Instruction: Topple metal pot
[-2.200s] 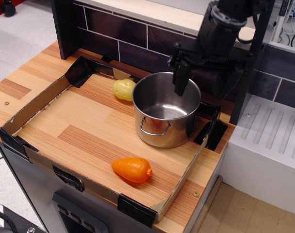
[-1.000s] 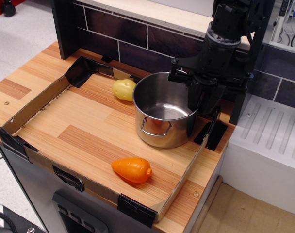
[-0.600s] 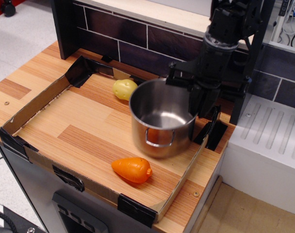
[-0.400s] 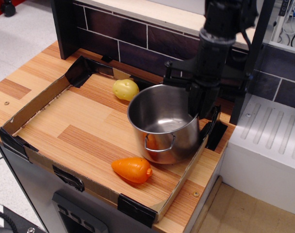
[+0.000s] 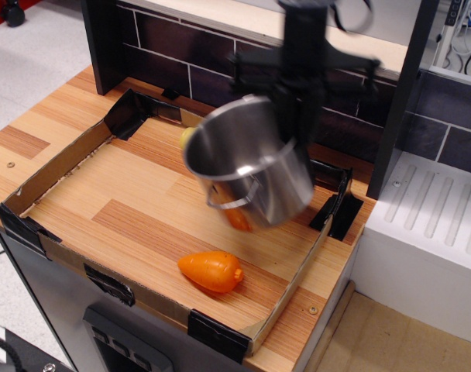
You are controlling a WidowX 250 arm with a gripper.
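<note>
The shiny metal pot point(image 5: 251, 167) is off the tray floor and tilted, its mouth facing up and to the left, one wire handle point(image 5: 229, 203) on its near side. My gripper point(image 5: 296, 128) comes down from above and is shut on the pot's far right rim; the fingers are blurred and partly hidden by the pot wall. The orange reflection on the pot's lower side comes from the toy carrot.
An orange toy carrot point(image 5: 211, 271) lies near the front of the cardboard tray point(image 5: 57, 167). A yellow toy potato point(image 5: 187, 139) peeks out behind the pot. A dark tiled wall point(image 5: 181, 43) stands behind, a white ribbed rack point(image 5: 429, 225) to the right.
The pot stood upright on the tray, then leaned. Now it is lifted, moved left and tipped further, with my gripper moving up and left with it.
</note>
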